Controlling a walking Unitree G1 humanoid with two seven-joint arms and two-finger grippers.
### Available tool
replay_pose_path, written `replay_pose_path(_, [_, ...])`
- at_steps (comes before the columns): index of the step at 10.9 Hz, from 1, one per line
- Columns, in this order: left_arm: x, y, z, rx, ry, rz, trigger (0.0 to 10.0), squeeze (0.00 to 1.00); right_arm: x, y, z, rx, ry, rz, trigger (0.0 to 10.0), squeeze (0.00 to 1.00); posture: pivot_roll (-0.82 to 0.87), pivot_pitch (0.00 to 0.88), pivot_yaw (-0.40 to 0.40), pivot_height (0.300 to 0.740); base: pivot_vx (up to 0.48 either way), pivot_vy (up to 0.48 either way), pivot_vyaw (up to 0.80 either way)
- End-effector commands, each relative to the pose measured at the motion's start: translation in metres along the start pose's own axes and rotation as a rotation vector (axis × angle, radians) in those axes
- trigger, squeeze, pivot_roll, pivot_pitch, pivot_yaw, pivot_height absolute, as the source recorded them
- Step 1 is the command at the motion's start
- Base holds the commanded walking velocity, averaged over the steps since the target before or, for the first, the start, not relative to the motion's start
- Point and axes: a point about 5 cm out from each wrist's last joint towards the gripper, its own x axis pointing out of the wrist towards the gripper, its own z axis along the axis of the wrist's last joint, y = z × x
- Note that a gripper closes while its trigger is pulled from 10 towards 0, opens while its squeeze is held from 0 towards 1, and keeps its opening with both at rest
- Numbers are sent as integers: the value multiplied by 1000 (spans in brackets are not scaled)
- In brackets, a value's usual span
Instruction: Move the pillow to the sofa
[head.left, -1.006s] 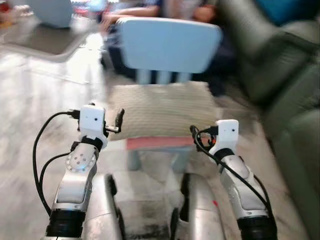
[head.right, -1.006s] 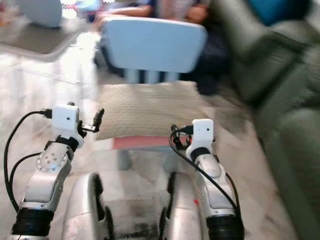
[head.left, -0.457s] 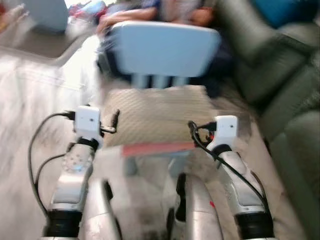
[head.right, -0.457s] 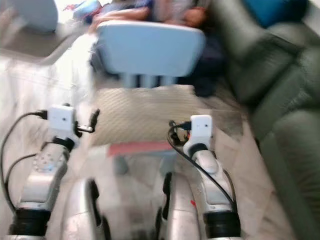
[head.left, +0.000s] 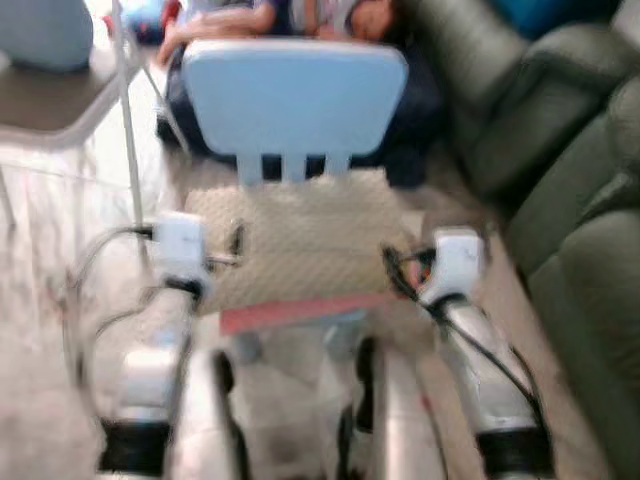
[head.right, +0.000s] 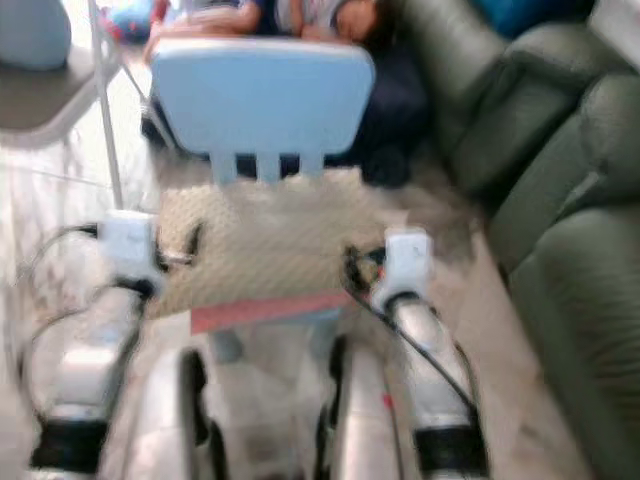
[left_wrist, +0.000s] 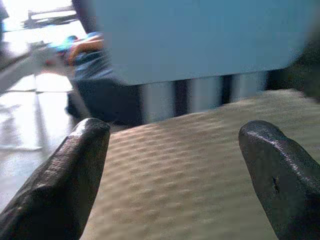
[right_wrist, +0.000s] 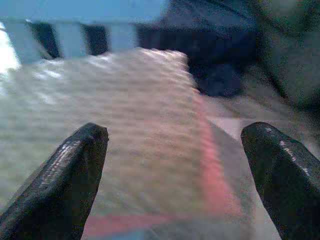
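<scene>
Your left gripper (left_wrist: 175, 165) and right gripper (right_wrist: 172, 170) both hold their fingers spread wide. The pillow (head.left: 295, 245) lies just ahead of them on the blue chair (head.left: 295, 95).

Head views blurred throughout. Chair (head.left: 295, 100) back hides most of the person (head.left: 270, 15) lying behind it, who is also cut by the top edge. Pillow (head.left: 300, 245) texture smeared, its near corners behind both arms. Sofa (head.left: 560, 200) cut at right edge.
</scene>
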Motion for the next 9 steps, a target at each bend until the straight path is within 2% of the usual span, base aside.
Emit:
replay_pose_path(1, [-4,7,-3,13,23,23,10000,0,-1,1,2,5,4,10,10000,0,-72,210,-82,560,0,0,0])
replay_pose_path(3, [-9,25,-10,46,57,58,10000,0,-3,0,4,28,17,17,10000,0,-69,246,-85,530,0,0,0])
replay_pose_path(5, [-10,37,-25,68,133,78,10000,0,-7,2,3,45,21,32,10000,0,-70,264,-85,485,0,0,0])
replay_pose_path(7, [-4,45,-21,68,113,60,10000,0,-4,1,8,75,7,46,10000,0,-66,270,-83,475,0,0,0])
replay_pose_path(9, [5,55,-11,74,90,109,10000,0,4,-2,17,58,-17,59,10000,0,-59,277,-82,475,0,0,0])
